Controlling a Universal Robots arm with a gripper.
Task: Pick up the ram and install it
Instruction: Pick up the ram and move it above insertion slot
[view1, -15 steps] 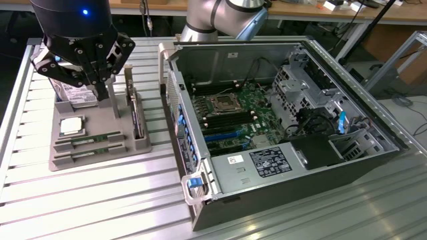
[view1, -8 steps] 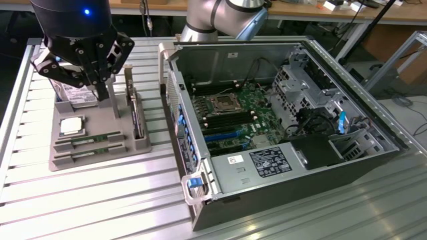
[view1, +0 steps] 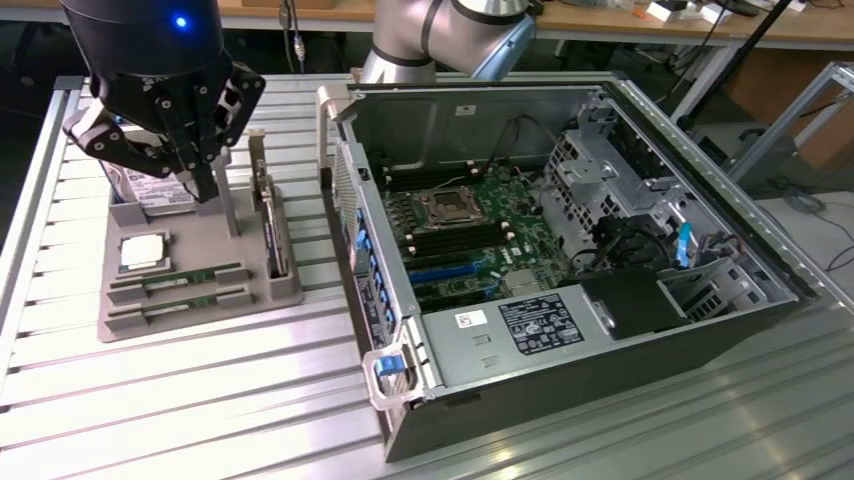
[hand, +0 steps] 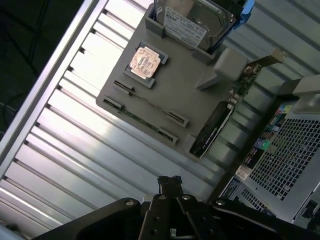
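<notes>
Two green ram sticks stand on edge in slots at the front of a grey holder tray, on the exterior view's left. From the wrist they appear as thin lines between grey end clips. My black gripper hangs above the tray's back half, near the hard drive, well above the ram. Its fingertips are pressed together, shut, with nothing between them.
The tray also holds a square silver processor and an upright green card with a metal bracket. The open computer case lies to the exterior view's right, its motherboard exposed. Everything rests on a ribbed aluminium table.
</notes>
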